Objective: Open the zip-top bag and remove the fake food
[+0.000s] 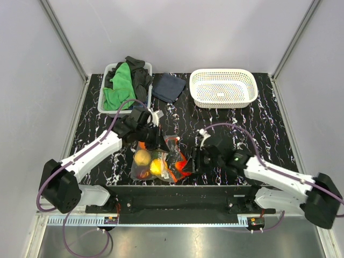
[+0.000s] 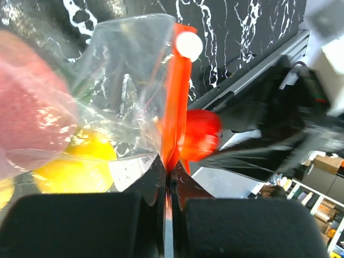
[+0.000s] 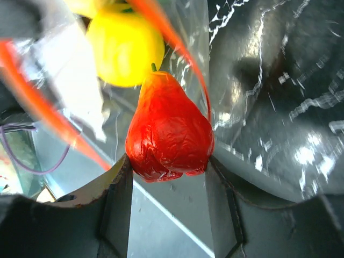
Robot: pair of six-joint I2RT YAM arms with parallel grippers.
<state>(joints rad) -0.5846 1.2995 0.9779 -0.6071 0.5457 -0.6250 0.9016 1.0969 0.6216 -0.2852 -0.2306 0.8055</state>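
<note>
Near the counter's front edge the left claw pinches shut on the zip-top bag, the right claw clamps a red fruit, yellow fake food lies bagged, and farther back a bin holds cloths.

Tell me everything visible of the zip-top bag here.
The zip-top bag is crinkly clear plastic with a red-orange zip strip, lying on the black marbled table near its front edge. A yellow fruit shows through it. The left gripper is shut on the strip; the right gripper holds a red pear-shaped fruit at its right side.
</note>
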